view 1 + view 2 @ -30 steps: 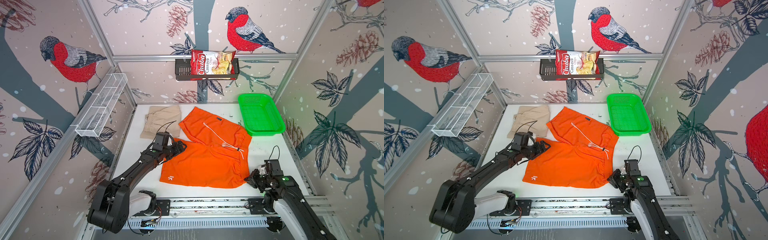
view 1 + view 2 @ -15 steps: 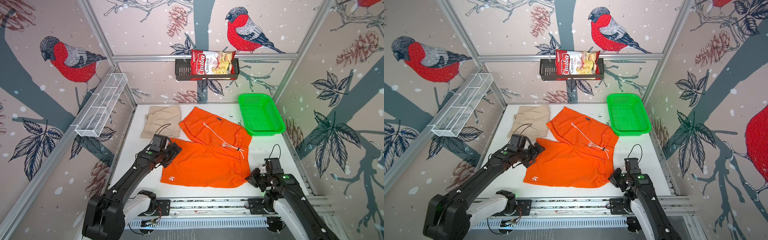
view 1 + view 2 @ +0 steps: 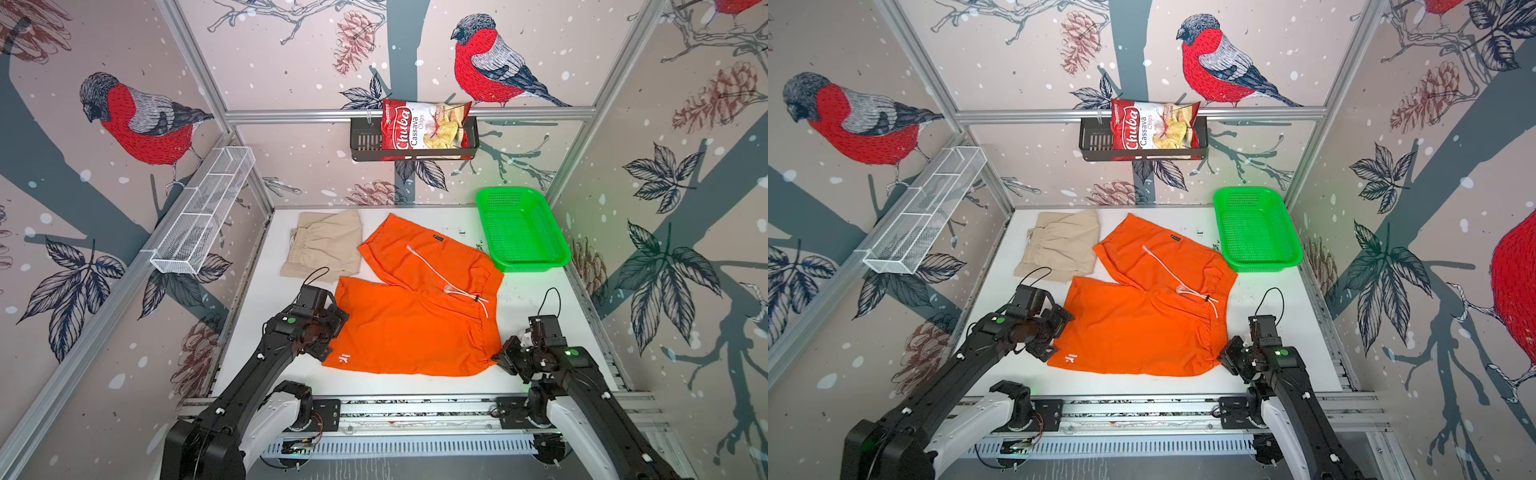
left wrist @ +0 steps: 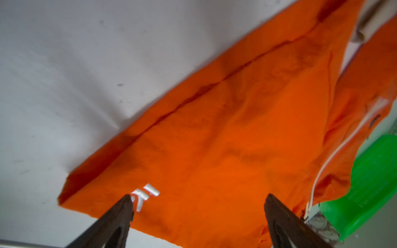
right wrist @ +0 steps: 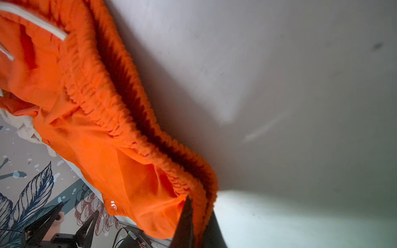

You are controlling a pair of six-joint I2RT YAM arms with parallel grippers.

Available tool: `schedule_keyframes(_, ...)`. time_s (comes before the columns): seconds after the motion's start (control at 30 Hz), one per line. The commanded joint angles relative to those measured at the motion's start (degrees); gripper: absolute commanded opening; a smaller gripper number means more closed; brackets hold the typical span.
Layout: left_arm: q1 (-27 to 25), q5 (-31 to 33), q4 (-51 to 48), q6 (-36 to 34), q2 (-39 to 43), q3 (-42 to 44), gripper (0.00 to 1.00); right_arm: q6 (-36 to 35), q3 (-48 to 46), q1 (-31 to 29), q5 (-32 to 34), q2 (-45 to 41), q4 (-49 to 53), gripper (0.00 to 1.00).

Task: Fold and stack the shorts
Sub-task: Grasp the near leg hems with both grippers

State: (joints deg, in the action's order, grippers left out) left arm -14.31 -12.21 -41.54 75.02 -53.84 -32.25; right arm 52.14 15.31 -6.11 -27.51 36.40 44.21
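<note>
- The right gripper [image 5: 200, 207] is clenched on the near corner of the gathered waistband [image 5: 120, 120] of the bright orange cloth shorts [image 3: 407, 332].
- These shorts lie spread flat on the white table [image 3: 532, 299], between the two grippers.
- The left gripper [image 4: 198, 200] is released, jaws wide, with nothing between them. It sits right at the leg hem, with the small white logo [image 4: 144, 196] beside one fingertip.
- The step appears to be taking that hem corner.
  - Lower one finger under both layers near the logo before closing, so the leg lifts as one.
  - Keep the right grip firm, then raise both corners evenly and lay the near leg over the far one without trapping the white drawstring [image 3: 432, 268].
- The folded plain beige cloth shorts [image 3: 324, 245] lie beyond the left gripper, just beside the orange leg.
- Counts:
  - two pairs of shorts
  - two grippers
  - one green plastic basket [image 3: 523, 266], beyond the right gripper
  - one red chip bag [image 3: 424, 129] in one black wall rack [image 3: 363, 143]
  - one white wire rack [image 3: 203, 212]
</note>
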Motion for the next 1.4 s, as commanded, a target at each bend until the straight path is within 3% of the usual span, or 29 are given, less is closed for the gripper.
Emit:
schedule_keyframes(0.0,0.42,-1.03,-3.46,1.14,-0.53,-0.14,0.95,-1.16,0.42,-0.04,1.18,0.11,0.92,0.00)
schedule_keyframes(0.2,1.06,0.76,-6.30,1.83,-0.67,-1.09,0.93,-1.16,0.51,-0.04,1.32,0.03,0.99,0.00)
schedule_keyframes(0.43,3.17,-1.59,-6.23,4.31,1.25,2.71,0.91,-1.16,0.42,-0.12,1.49,-0.07,1.17,0.00)
schedule_keyframes(0.83,3.88,1.83,-9.52,4.83,1.47,2.59,0.82,-0.90,0.33,-0.22,1.55,-0.03,0.82,0.00)
schedule_keyframes(1.0,3.85,2.16,-11.88,5.28,1.44,3.09,0.74,-0.90,0.43,-0.30,1.66,-0.15,1.05,0.00)
schedule_keyframes(1.37,3.85,0.71,-6.00,5.99,-0.97,6.97,0.57,-0.82,0.50,-0.39,1.67,-0.14,0.87,0.00)
